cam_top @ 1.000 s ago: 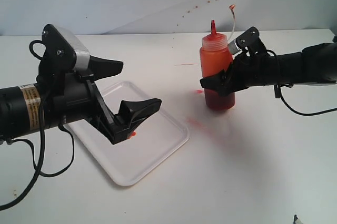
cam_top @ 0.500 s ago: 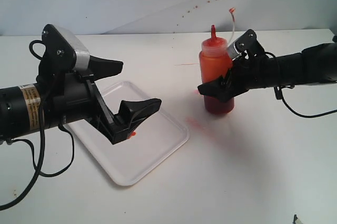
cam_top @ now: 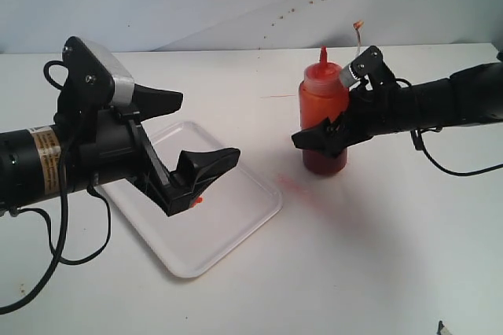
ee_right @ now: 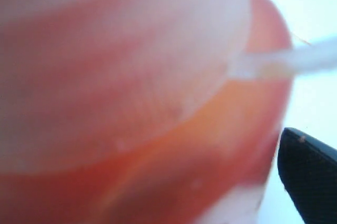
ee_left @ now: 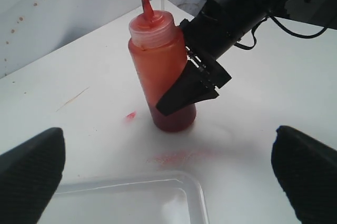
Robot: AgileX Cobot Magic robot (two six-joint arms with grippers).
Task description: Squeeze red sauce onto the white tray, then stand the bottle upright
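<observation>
The bottle (cam_top: 321, 115) stands upright on the table, right of the white tray (cam_top: 236, 221), orange-red with a red nozzle and a curved tether. My right gripper (cam_top: 318, 135) is open against its lower body from the right; one black finger (ee_left: 184, 90) crosses its front. In the right wrist view the bottle (ee_right: 158, 103) fills the picture beside one fingertip (ee_right: 310, 171). My left gripper (cam_top: 211, 127) hangs open over the tray, nothing between its fingers. A small blob of red sauce (cam_top: 197, 200) shows on the tray under the lower left finger.
Faint pink smears (cam_top: 292, 185) mark the table between tray and bottle, with a small red spot (ee_left: 130, 115) near the bottle's base. Red specks dot the back wall (cam_top: 314, 1). The tray's corner (ee_left: 189, 182) lies just in front of the left gripper.
The bottle has shifted a little and is still upright, and my right gripper moved slightly and opened wider. The left arm has not moved.
</observation>
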